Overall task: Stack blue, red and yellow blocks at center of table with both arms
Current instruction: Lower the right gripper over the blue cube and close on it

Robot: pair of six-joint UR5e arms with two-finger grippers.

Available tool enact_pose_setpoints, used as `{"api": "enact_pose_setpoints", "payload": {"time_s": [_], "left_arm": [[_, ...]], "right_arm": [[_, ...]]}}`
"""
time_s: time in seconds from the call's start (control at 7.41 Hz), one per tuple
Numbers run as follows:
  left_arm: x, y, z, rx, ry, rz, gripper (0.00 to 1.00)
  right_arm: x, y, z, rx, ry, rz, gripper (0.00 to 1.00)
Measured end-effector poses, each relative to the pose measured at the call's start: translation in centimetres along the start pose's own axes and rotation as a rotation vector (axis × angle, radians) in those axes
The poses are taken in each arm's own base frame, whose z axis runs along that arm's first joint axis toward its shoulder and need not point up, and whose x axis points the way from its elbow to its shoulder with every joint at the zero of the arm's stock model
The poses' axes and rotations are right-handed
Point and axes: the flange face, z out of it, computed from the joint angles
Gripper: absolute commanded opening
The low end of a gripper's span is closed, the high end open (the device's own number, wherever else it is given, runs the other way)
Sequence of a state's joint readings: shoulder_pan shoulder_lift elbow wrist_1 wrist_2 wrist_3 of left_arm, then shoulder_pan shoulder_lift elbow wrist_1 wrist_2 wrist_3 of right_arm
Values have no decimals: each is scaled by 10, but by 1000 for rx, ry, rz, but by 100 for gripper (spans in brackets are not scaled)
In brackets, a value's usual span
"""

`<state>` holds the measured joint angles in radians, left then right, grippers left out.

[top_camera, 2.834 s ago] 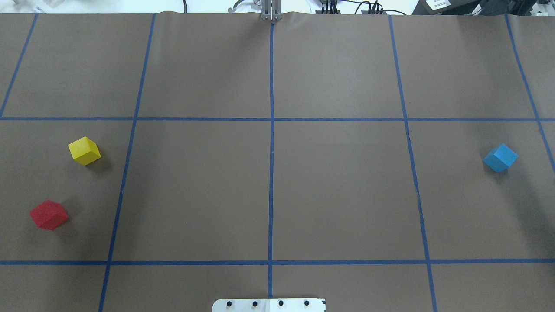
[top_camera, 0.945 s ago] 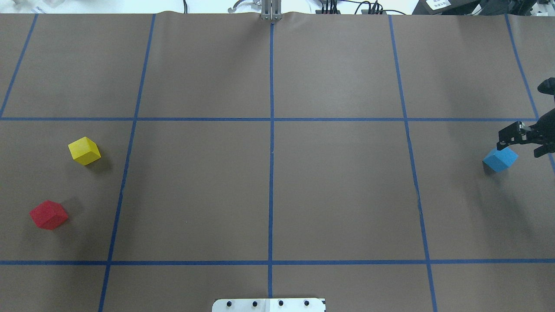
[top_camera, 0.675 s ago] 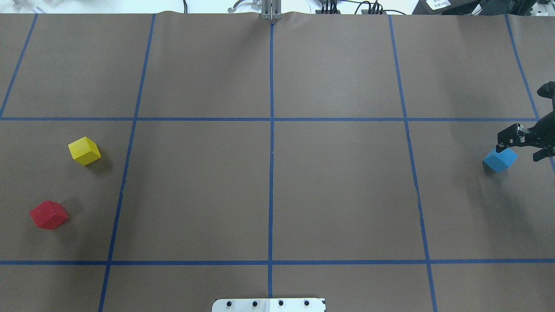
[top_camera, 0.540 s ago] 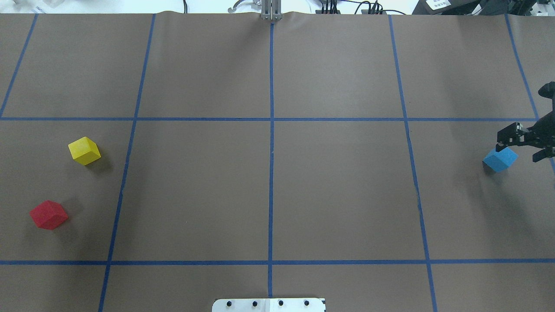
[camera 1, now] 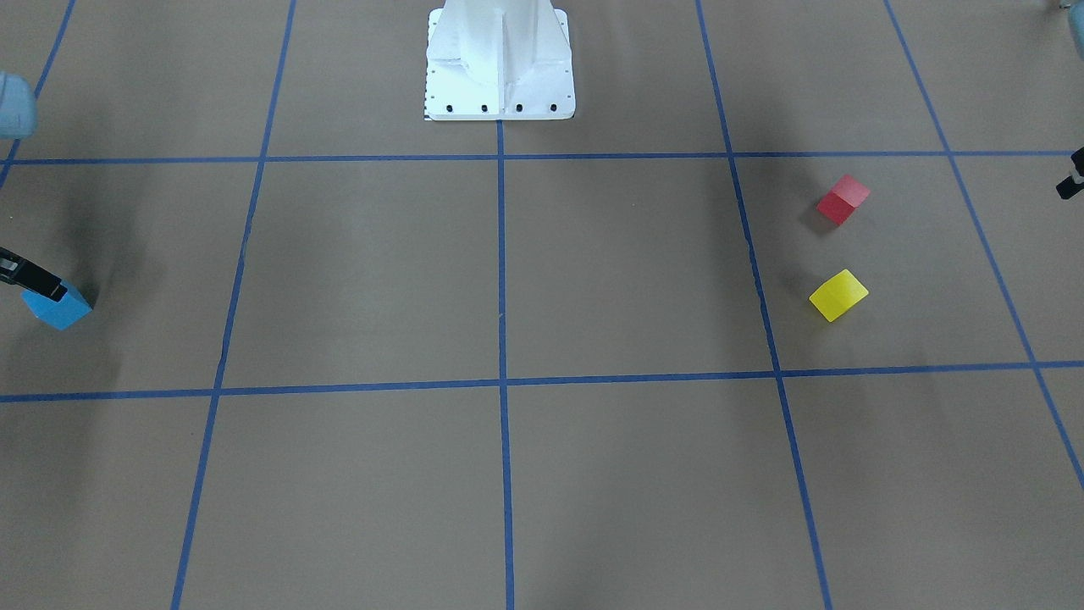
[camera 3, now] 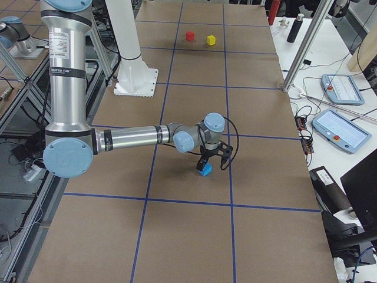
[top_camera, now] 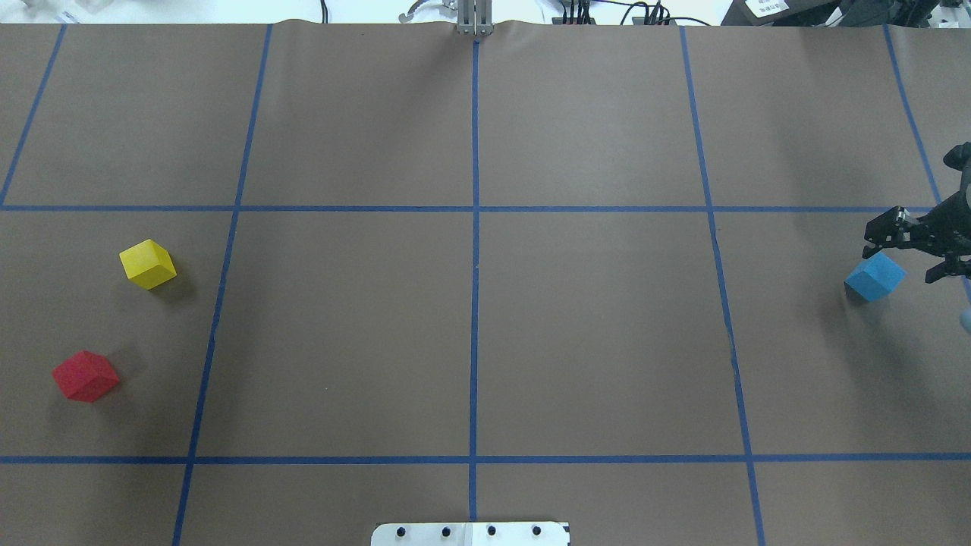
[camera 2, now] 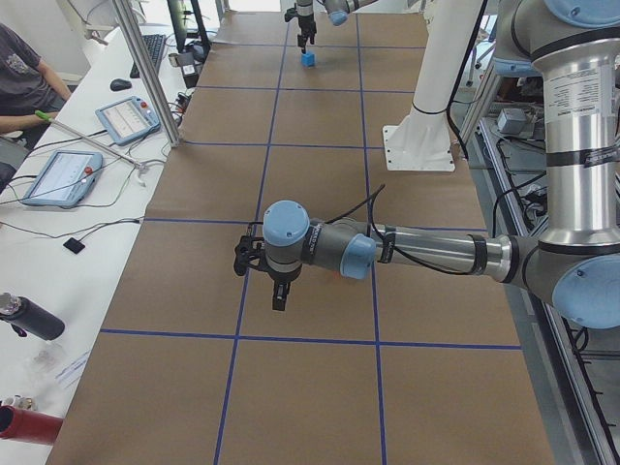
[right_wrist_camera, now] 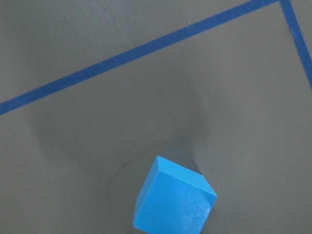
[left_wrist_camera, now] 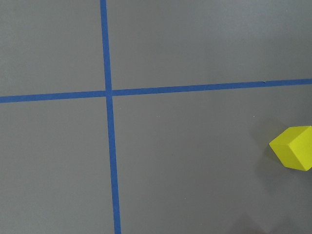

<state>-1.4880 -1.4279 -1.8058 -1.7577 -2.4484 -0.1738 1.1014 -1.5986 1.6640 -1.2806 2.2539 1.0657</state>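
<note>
The blue block [top_camera: 875, 277] sits on the table [top_camera: 592, 334] at the far right. My right gripper [top_camera: 902, 262] hovers open just over it, one finger [camera 1: 34, 284] above the block's [camera 1: 58, 307] edge; the right wrist view has the blue block [right_wrist_camera: 174, 201] low in the frame. On the left side lie the yellow block [top_camera: 148, 264] and the red block [top_camera: 85, 375], apart from each other. My left gripper [camera 2: 260, 286] hangs above that side; it is open. The yellow block [left_wrist_camera: 294, 154] shows at the left wrist view's right edge.
The white pedestal base [camera 1: 500, 63] stands at the near middle edge. Blue tape lines cross at the table centre [top_camera: 475, 208]. A person sits at a side desk [camera 2: 58, 184] with tablets, and cables run along the far edge [top_camera: 607, 14].
My right gripper came in from the right edge and lowered over the blue block. None of the blocks has moved.
</note>
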Motion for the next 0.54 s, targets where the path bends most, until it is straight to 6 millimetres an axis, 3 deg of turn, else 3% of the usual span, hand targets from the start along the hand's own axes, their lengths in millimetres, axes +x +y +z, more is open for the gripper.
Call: {"api": "enact_pose_setpoints", "payload": {"time_s": [0.54], "left_arm": [[5,1,-4,8,1,8,100]], "right_arm": [[-1,-6,7,-4,9,68,98]]}}
